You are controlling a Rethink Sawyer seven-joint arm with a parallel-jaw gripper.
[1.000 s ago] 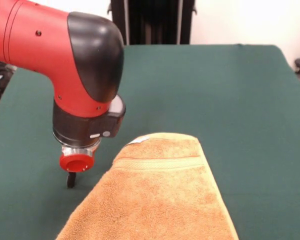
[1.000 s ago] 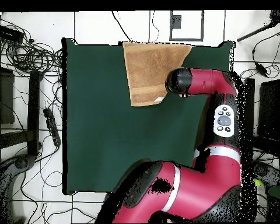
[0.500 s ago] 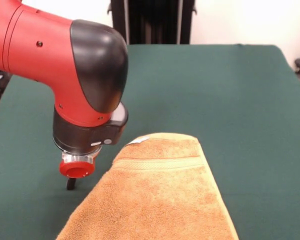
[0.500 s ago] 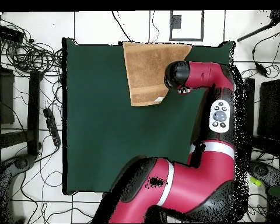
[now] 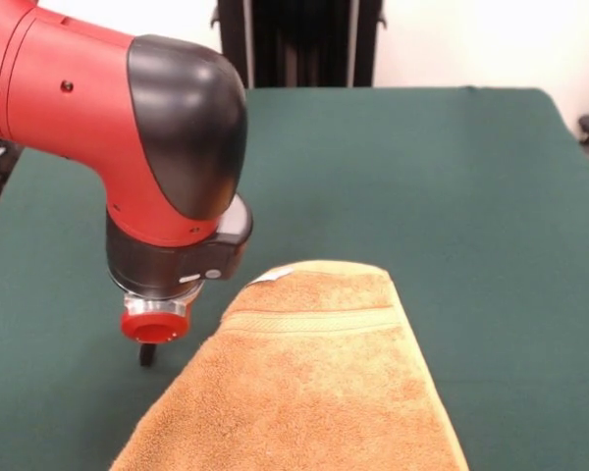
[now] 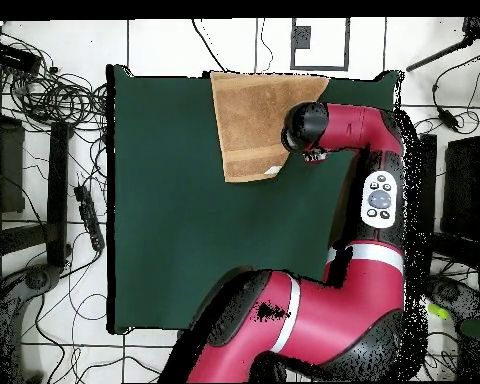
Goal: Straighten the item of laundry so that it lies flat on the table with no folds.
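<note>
So the arm barely shifts over the last second: the gripper (image 5: 147, 351) creeps a touch toward the towel (image 5: 309, 383) and sits low over the green table (image 5: 452, 177), just beside the towel's edge, not touching it as far as the front view shows. Can't tell whether the gripper is spread or closed, since the wrist hides most of it; it doesn't look like it has anything. The towel itself hasn't budged; it lies at the table's edge, still looking doubled over. Looks like it's lining up for a grab, so the flattening hasn't really started.
</note>
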